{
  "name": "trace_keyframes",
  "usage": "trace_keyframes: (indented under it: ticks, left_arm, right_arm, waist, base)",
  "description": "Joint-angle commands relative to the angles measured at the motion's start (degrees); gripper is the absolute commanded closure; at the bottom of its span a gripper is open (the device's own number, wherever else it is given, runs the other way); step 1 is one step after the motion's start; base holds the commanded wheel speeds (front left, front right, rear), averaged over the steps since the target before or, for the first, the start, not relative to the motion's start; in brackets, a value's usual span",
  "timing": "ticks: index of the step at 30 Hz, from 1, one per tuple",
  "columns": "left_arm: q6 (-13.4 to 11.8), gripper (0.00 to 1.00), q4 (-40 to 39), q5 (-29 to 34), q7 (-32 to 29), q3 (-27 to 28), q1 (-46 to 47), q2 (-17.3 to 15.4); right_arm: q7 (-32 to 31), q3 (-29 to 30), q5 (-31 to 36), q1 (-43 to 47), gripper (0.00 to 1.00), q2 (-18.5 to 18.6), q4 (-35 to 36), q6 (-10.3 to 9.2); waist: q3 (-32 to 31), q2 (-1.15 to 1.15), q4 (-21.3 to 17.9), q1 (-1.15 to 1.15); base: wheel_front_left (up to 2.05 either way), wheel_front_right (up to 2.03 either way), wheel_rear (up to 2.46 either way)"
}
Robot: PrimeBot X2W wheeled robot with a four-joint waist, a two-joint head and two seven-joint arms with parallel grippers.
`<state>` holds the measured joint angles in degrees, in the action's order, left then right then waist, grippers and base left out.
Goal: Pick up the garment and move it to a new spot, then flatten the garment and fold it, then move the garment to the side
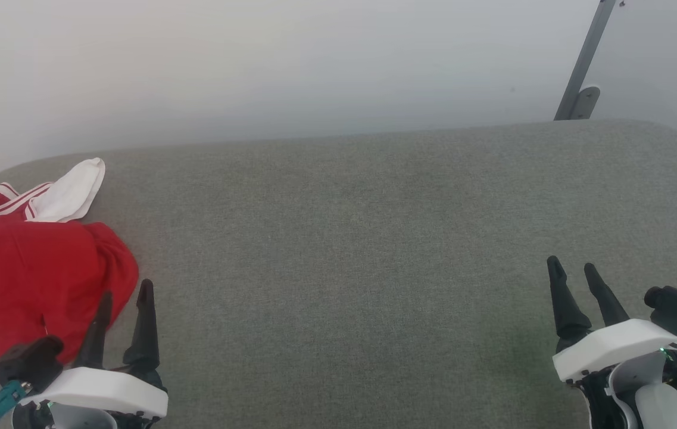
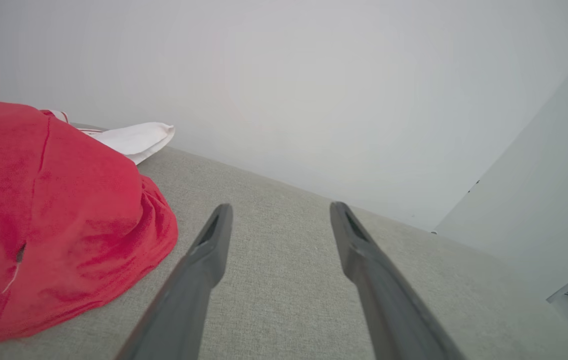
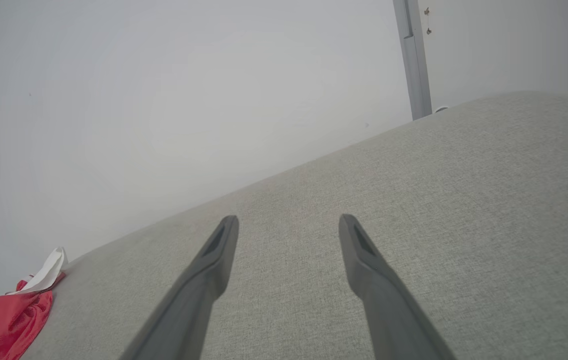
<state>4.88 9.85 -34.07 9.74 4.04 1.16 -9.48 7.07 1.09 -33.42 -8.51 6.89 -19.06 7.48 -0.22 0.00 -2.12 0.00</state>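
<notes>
Left gripper (image 1: 126,289) poised just right of the garment (image 1: 34,274), jaws spread and empty.
Crumpled and red, it lies at the left end of the grey table (image 1: 344,238), white sleeve (image 1: 70,190) toward the far edge; the right gripper (image 1: 571,263), also wide open, hovers at the table's right end, well apart.

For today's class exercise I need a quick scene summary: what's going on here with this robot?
A two-armed robot faces a grey fabric-covered surface. A crumpled small red jersey shirt with white sleeves lies at its left end, not yet picked up. The left gripper is right beside the shirt, fingers spread and empty. The right gripper is far off to the right, also open, holding nothing.
</notes>
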Motion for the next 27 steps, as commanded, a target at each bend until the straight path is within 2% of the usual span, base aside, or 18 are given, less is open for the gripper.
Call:
trace_keyframes:
  ticks: [1, 27]
  left_arm:
    - [0.41, 0.00, -0.56, 1.87, 0.61, 0.24, -0.11, -0.24]
    - [0.93, 0.00, -1.16, 13.77, 3.74, 0.52, -0.64, -0.44]
  right_arm:
    - [0.56, -0.18, 1.38, -0.99, 0.00, 0.25, 0.26, 0.01]
    - [2.96, -1.57, 13.36, -1.88, 0.00, 1.03, 0.05, 0.02]
  waist:
    - [-0.01, 0.00, -0.01, 0.00]
    - [0.04, 0.00, -0.65, 0.00]
  base:
    - [0.00, 0.00, 0.00]
    - [0.00, 0.00, 0.00]
